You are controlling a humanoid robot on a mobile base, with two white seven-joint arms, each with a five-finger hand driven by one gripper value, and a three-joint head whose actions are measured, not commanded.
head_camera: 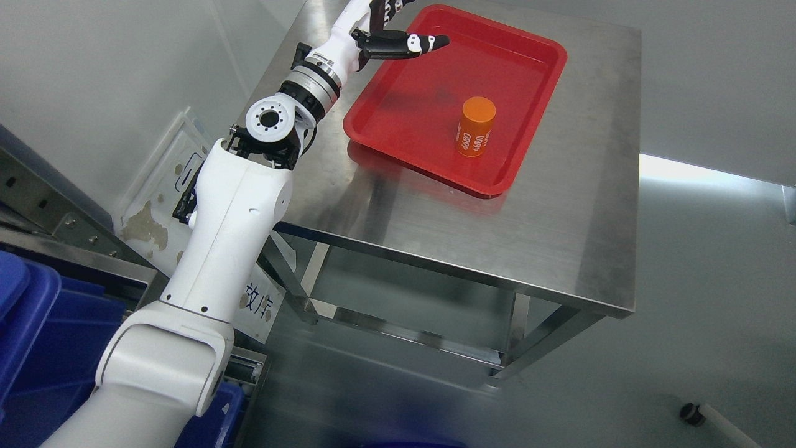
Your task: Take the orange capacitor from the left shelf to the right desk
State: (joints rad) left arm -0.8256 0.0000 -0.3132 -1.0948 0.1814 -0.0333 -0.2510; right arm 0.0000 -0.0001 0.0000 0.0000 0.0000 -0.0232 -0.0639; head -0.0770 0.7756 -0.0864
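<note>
White jointed left arm (224, 249) low in foreground, reaching up.
Left hand (398, 34) empty, fingers spread, above-left of upright orange cylindrical capacitor (477, 127) in red plastic tray (398, 134).

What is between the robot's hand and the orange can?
Nothing: in the head view, only bare red tray floor separates the left hand from the orange capacitor.

An orange capacitor (476, 126) with white print, a red tray (398, 93), blue bins (37, 336), a white arm (224, 218).
</note>
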